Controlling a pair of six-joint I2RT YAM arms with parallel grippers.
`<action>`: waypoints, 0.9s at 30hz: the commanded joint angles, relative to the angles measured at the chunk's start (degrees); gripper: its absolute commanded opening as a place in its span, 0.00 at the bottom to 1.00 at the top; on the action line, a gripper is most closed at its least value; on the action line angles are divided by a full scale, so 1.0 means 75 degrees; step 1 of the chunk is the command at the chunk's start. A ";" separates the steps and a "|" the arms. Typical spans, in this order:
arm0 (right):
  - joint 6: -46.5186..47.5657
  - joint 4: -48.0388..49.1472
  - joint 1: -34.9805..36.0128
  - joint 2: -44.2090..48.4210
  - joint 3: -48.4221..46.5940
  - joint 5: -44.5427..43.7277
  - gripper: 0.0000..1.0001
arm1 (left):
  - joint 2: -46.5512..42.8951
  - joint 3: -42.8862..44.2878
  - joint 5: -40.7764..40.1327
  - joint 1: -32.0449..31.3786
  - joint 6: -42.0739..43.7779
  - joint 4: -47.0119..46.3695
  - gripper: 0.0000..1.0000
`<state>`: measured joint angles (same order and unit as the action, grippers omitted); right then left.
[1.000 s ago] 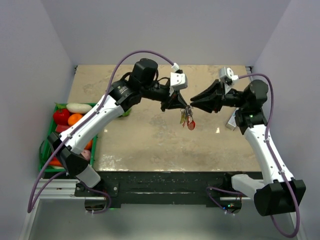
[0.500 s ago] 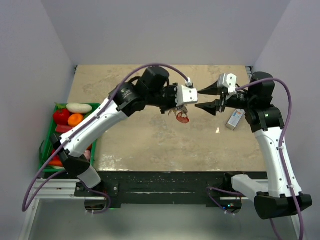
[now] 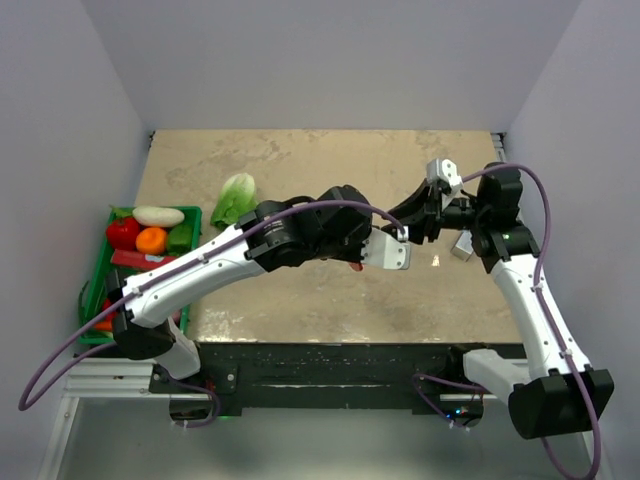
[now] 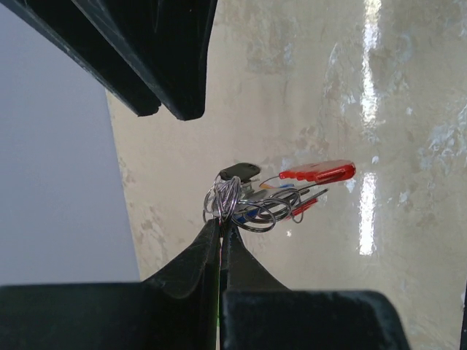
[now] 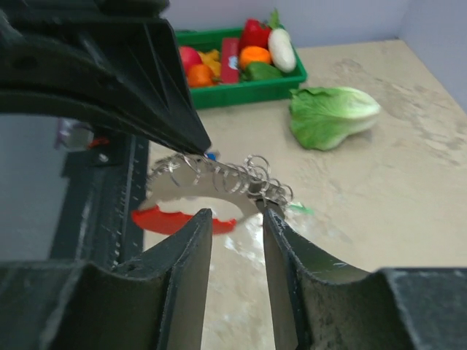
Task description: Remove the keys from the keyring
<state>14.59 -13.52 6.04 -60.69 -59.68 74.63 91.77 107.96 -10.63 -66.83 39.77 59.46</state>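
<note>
My left gripper (image 4: 220,221) is shut on the thin silvery keyring (image 4: 228,198) and holds it above the table. The bunch of keys (image 4: 273,204) and the red oval fob (image 4: 318,171) stick out sideways from the ring. In the right wrist view the keyring (image 5: 244,177) hangs stretched in a row of loops, with the red fob (image 5: 175,220) below it. My right gripper (image 5: 234,211) is open just beneath. Its fingertips are clear of the loops, and nothing sits between its fingers. From the top view both grippers meet mid-table, and only a red bit of the fob (image 3: 355,266) shows.
A lettuce leaf (image 3: 235,198) lies at the back left of the table. A green basket (image 3: 97,262) of toy vegetables sits off the left edge. A white-and-blue card (image 3: 461,246) lies under my right arm. The left arm stretches across the middle of the table.
My left arm has come down and back a little with the keyring, uncovering the lettuce. The right gripper has opened a little wider and come in under the ring.
</note>
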 commanded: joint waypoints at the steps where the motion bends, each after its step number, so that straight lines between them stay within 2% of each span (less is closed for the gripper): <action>1: -0.2344 0.2063 0.0050 -0.0099 0.0200 0.1065 0.34 | -0.0165 -0.0028 -0.0867 0.0016 0.0123 -0.0287 0.00; 2: -0.2181 0.1828 0.0061 -0.0135 0.0107 0.1227 0.32 | -0.0165 -0.0005 -0.0856 0.0016 0.0112 -0.0311 0.00; 3: -0.1460 0.1397 0.0050 -0.0251 -0.0173 0.1368 0.31 | -0.0154 0.0007 -0.0832 0.0016 0.0088 -0.0357 0.00; 5: -0.0160 -0.0673 0.0050 -0.0381 -0.0642 0.1672 0.31 | -0.0119 0.0019 -0.0704 0.0016 0.0065 -0.0346 0.00; 6: 0.1588 -0.1587 0.0050 -0.0590 -0.1213 0.1697 0.31 | -0.0072 0.0007 -0.0657 0.0016 0.0065 -0.0300 0.00; 7: 0.2487 -0.3383 0.0050 -0.0755 -0.1497 0.1733 0.33 | -0.0048 0.0019 -0.0587 0.0027 0.0065 -0.0265 0.00; 8: 0.3331 -0.4201 0.0050 -0.0884 -0.1766 0.1744 0.34 | -0.0036 0.0031 -0.0377 0.0016 0.0065 -0.0229 0.00; 9: 0.4976 -0.4963 0.0061 -0.1024 -0.2210 0.1756 0.34 | -0.0025 0.0054 -0.0259 0.0016 0.0065 -0.0217 0.00; 10: 0.5839 -0.6409 0.0050 -0.1374 -0.2400 0.1826 0.32 | -0.0001 0.0101 -0.0142 0.0016 0.0030 -0.0182 0.00; 11: 0.6695 -0.7143 0.0050 -0.1528 -0.2553 0.1908 0.32 | 0.0022 0.0240 0.0161 0.0016 -0.0017 -0.0147 0.00; 12: 0.8269 -0.7812 0.0061 -0.1727 -0.2752 0.2129 0.32 | 0.0057 0.0288 0.0303 0.0016 -0.0110 -0.0077 0.00; 13: 0.9016 -0.8874 0.0061 -0.2054 -0.2823 0.2247 0.32 | 0.0069 0.0335 0.0421 0.0016 -0.0146 -0.0053 0.00; 18: 0.9420 -0.8920 0.0120 -0.2280 -0.2567 0.2237 0.30 | 0.0174 0.0605 0.0949 0.0016 -0.0403 0.0041 0.00; 22: 0.9901 -0.8944 0.0132 -0.1929 -0.2391 0.2225 0.26 | 0.0315 0.0745 0.1475 0.0097 -0.0790 0.0099 0.00; 27: 0.9516 -0.8944 -0.0358 -0.1589 -0.2613 0.2120 0.27 | 0.0619 0.1167 0.3114 0.0566 -0.1492 0.0099 0.00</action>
<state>83.13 -74.87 6.42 -75.50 -77.34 83.70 95.46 112.31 2.31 -65.52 34.06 61.84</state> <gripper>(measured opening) 0.260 0.029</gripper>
